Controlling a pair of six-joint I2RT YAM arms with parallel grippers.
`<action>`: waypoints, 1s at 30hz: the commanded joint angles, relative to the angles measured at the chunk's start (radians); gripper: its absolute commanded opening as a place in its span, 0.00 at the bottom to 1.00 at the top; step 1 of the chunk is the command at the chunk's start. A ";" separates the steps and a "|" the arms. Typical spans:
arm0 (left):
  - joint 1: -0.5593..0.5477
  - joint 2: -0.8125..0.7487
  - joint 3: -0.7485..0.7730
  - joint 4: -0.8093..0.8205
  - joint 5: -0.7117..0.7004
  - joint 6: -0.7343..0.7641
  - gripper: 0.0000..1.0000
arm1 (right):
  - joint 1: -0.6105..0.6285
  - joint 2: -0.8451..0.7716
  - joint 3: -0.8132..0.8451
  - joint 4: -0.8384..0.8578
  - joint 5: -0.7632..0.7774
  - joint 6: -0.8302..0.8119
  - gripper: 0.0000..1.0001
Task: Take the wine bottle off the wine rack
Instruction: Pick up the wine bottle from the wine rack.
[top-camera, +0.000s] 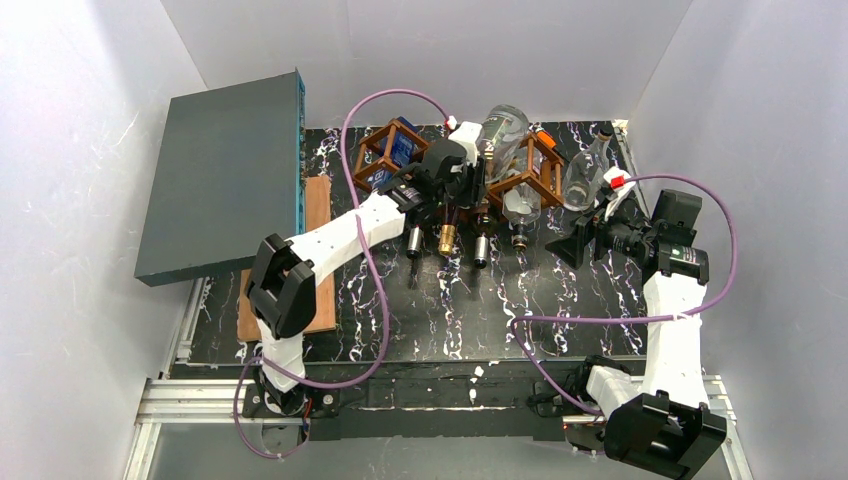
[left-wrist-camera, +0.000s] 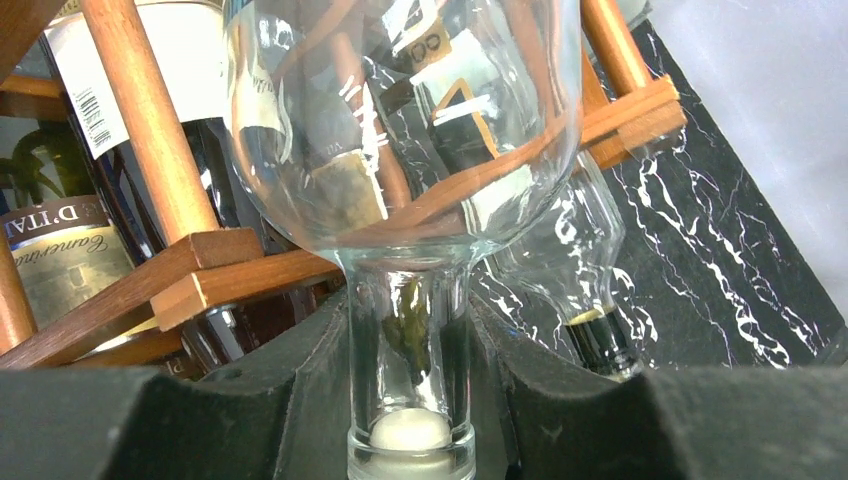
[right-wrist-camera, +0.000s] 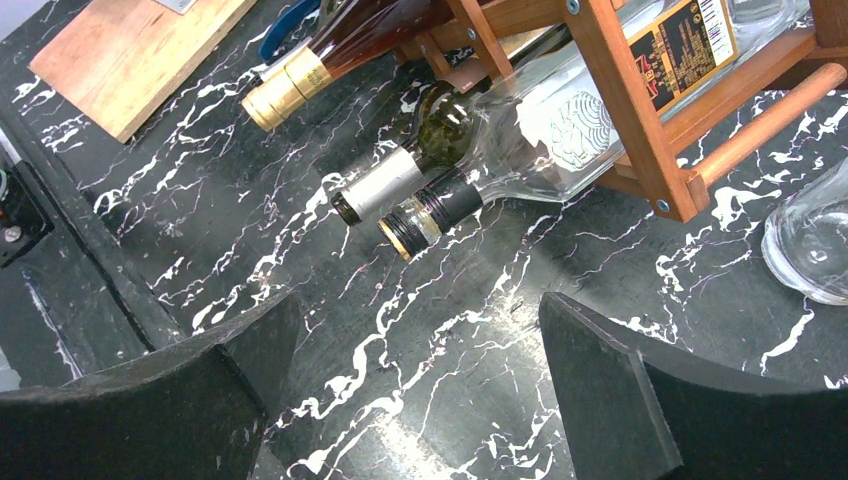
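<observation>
- Between the fingers of your left gripper (left-wrist-camera: 410, 420) sits the neck of a clear wine bottle (left-wrist-camera: 400, 150). The gripper is clamped on it, with the stopper end toward the wrist.
- Beyond that gripper, the bottle's body lies against the wooden bars of the wine rack (left-wrist-camera: 200, 275).
- Your right gripper (right-wrist-camera: 420, 400) is spread wide and holds nothing, above the worktop (right-wrist-camera: 330, 330).
- Ahead of it, a silver-capped bottle (right-wrist-camera: 385, 185) and a black-capped bottle (right-wrist-camera: 435, 210) lie side by side, their necks poking out of the rack.

Base of wine bottle (left-wrist-camera: 400, 150) off-frame
</observation>
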 joint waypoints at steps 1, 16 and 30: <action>-0.011 -0.172 -0.020 0.119 0.051 0.071 0.00 | 0.014 0.014 0.027 -0.008 -0.017 -0.052 0.98; -0.010 -0.284 -0.139 0.148 0.036 0.062 0.00 | 0.061 0.126 0.136 -0.052 -0.014 -0.104 0.98; -0.011 -0.344 -0.192 0.161 -0.023 0.039 0.00 | 0.185 0.188 0.175 0.018 0.021 -0.035 0.98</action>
